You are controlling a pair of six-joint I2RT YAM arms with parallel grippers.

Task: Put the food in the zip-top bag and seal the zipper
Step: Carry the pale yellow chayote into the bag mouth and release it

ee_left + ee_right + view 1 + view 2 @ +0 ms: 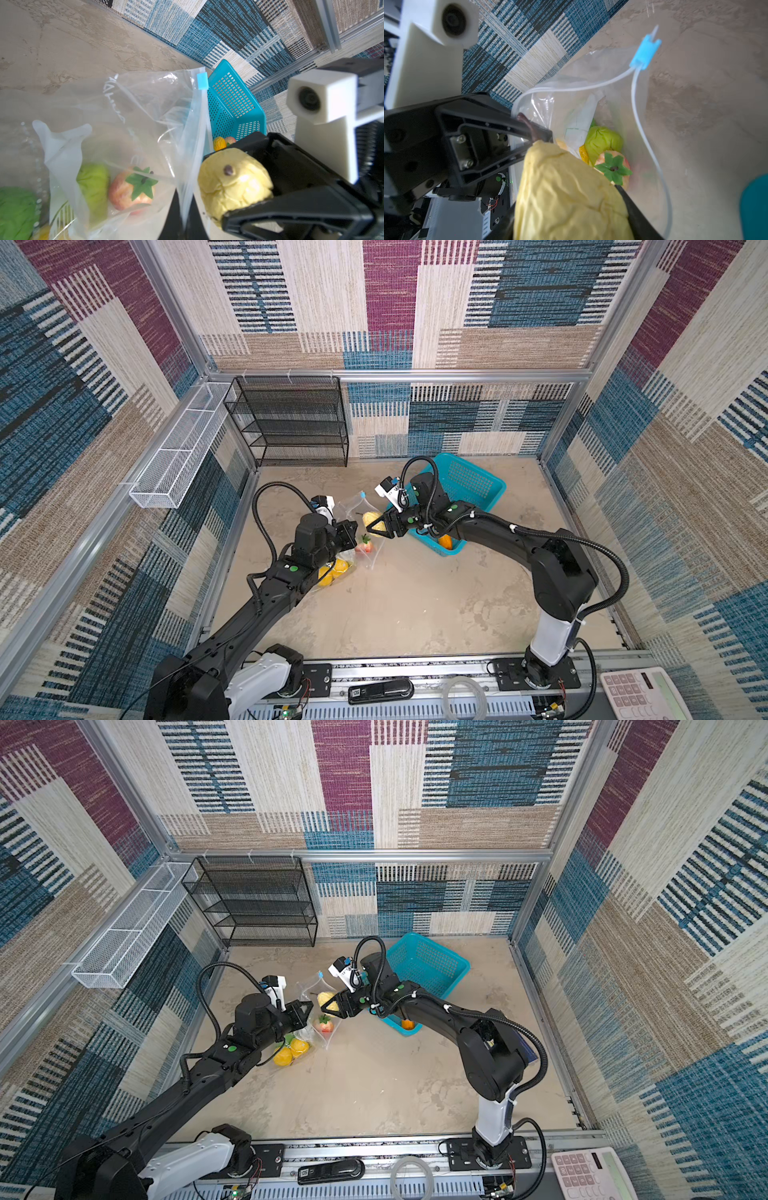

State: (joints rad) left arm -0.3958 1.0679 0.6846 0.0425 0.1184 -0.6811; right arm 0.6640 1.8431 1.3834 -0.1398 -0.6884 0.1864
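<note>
Top views both give you a mottled beige tabletop (pixel 415 605), fenced by aluminium rails and walls (pixel 340 770) of woven patchwork in blue, maroon, tan and cream. A black wire shelf (pixel 291 423) stands at the back, a white mesh tray (pixel 178 448) hangs on the left wall, and a calculator (pixel 642 693) sits front right, its keys too small to read. The zip-top bag (pixel 351 508) lies left of centre, near the turquoise basket (pixel 478 485). Its mouth faces right, its light-blue slider (pixel 363 493) is at the far end, and its body trails toward you under the left arm. Your left gripper (pixel 354 529) is pinched on the mouth edge. Your right gripper (pixel 371 524) clamps a pale yellow toy vegetable (pixel 370 517) at the opening.

Left wrist view: you get white script on the film and green lines on the white label patch (pixel 60 153), neither legible. A red fruit (pixel 133 189) with a green calyx and a green piece (pixel 93 182) lie inside the bag. A yellow piece (pixel 219 143) lies in the basket.

Right wrist view: the zipper (pixel 636 116) hangs as an open loop from the slider, with the left fingers closed on one strand. A sticker on that arm carries print too small to read.
</note>
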